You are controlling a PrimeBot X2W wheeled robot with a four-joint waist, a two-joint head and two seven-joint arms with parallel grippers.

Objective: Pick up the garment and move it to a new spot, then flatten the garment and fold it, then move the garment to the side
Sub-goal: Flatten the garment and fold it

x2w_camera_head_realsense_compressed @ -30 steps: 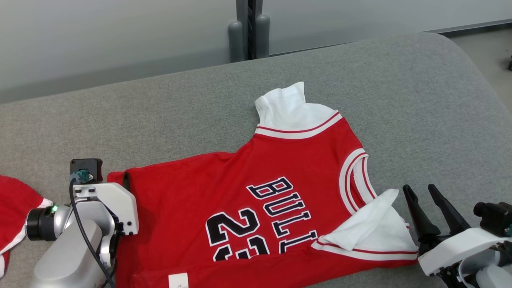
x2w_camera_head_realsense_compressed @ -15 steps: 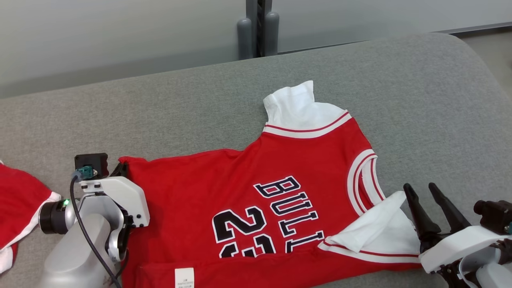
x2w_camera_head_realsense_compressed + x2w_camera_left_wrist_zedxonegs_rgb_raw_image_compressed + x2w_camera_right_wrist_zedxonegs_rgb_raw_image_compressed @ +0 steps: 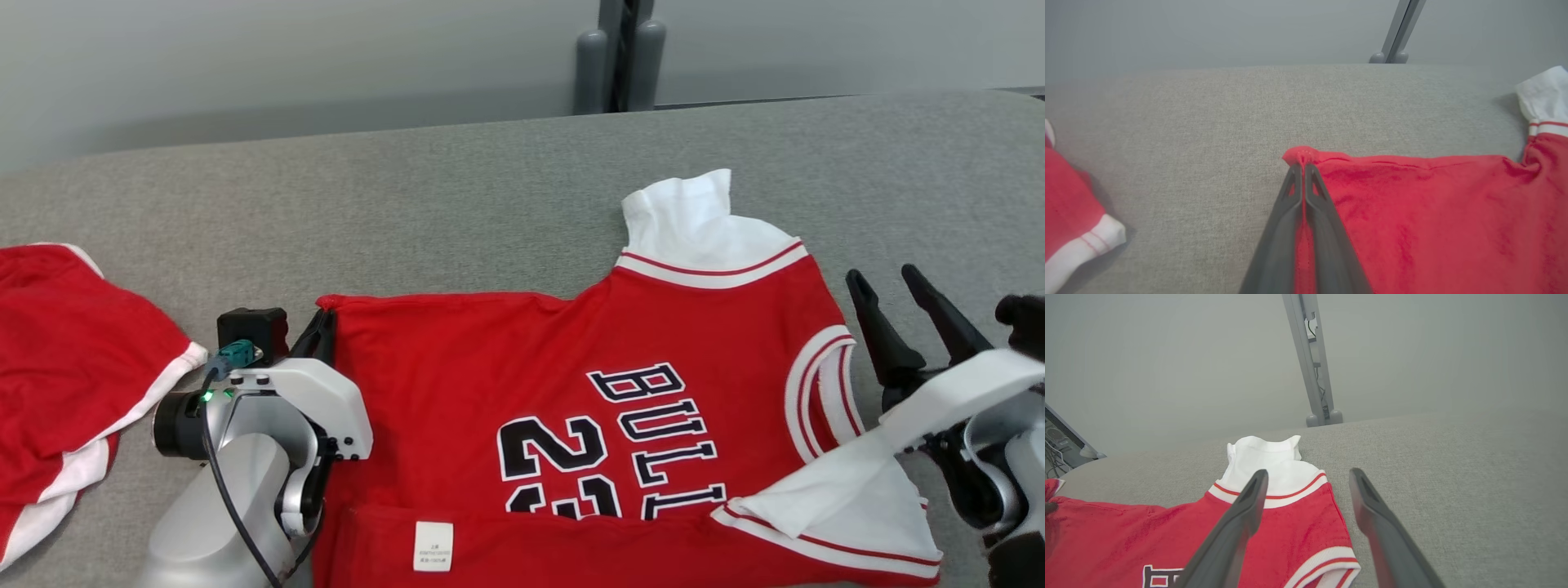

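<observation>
Left end effector (image 3: 1303, 166) is pinched fully shut on the far hem corner (image 3: 1300, 155) of the red jersey (image 3: 571, 367). Its two dark fingers are pressed together with a fold of red cloth between them, and the tips sit low against the grey surface (image 3: 408, 204). The jersey lies spread, lettering up, across the middle and near part of that surface. Its long axis runs crosswise before the robot, with the hem at the robot's left and the shoulders and white-trimmed armhole (image 3: 816, 392) at its right. One white shoulder strap (image 3: 694, 220) sticks out on the far side, and another white flap (image 3: 824, 498) is turned over at the near right corner. Right end effector (image 3: 1308, 475) stands wide open and holds nothing, just beside the armhole edge, fingers pointing away from the robot. The jersey lies to its left and the far strap slightly ahead, so this arm is plainly the nearer one to the shoulder end. From the head view I cannot tell whether its housing rests on the near white flap or merely overlaps it. A second red garment (image 3: 73, 351) sits apart at the left. With the hem end gripped, the coming move likely turns on the right arm shifting leftward to take the shoulder end, so both can draw the cloth taut along that crosswise axis.
</observation>
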